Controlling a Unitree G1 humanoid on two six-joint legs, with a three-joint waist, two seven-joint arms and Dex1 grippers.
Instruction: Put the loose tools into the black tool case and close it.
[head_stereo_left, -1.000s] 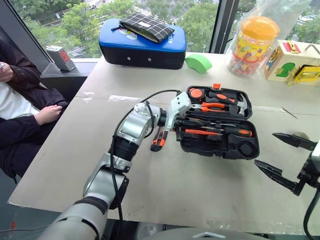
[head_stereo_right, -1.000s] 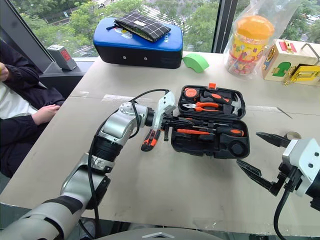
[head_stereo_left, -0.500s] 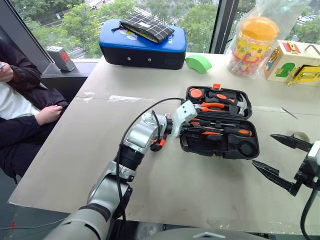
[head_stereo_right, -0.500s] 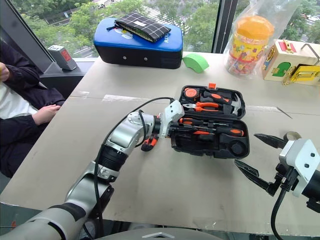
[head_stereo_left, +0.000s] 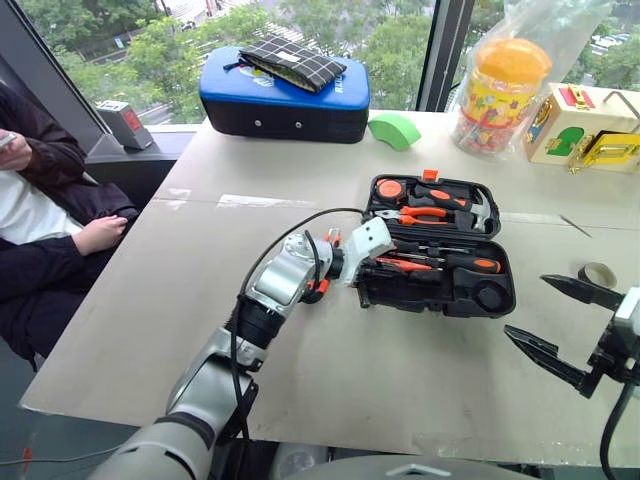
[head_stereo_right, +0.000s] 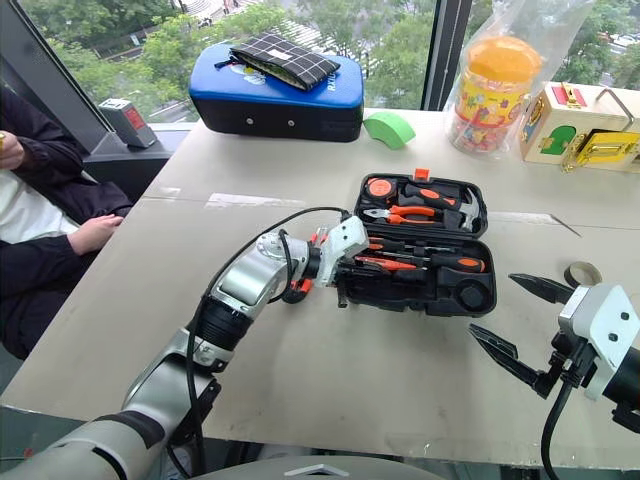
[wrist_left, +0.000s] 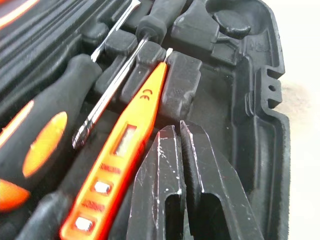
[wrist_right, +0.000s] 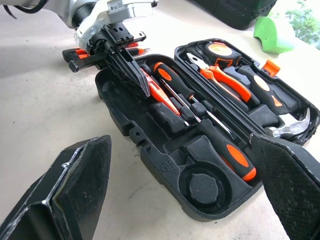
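1. Black tool case (head_stereo_left: 440, 255) lies open near the middle of the pale grey table (head_stereo_left: 200, 290), its long axis running across the table from left to right, the lid half on the window side with the orange latch (head_stereo_left: 432, 174) at its far edge.
2. Slim orange tester screwdriver (wrist_left: 120, 155) lies in the near half, lengthwise along the case, its metal tip away from the left gripper; two black-and-orange-handled screwdrivers (wrist_right: 170, 85) lie parallel beside it.
3. Left gripper (wrist_left: 181, 131) has its fingers pressed together, holding nothing, tips just beside the tester at the case's left end.
4. Orange-black utility knife (wrist_right: 87, 56) lies on the table just outside that left end, partly hidden by the left wrist.
5. Small tape roll (head_stereo_left: 598, 273) sits on the table right of the case, apart from it.
6. Right gripper (head_stereo_left: 560, 325) hovers spread wide and empty over the table's near right part.
7. Along the window edge stand a blue-topped case (head_stereo_left: 285, 95), a green block (head_stereo_left: 396, 130), a yellow jar (head_stereo_left: 500, 85) and a wooden toy box (head_stereo_left: 585, 125); a seated person (head_stereo_left: 45, 230) is at the left.
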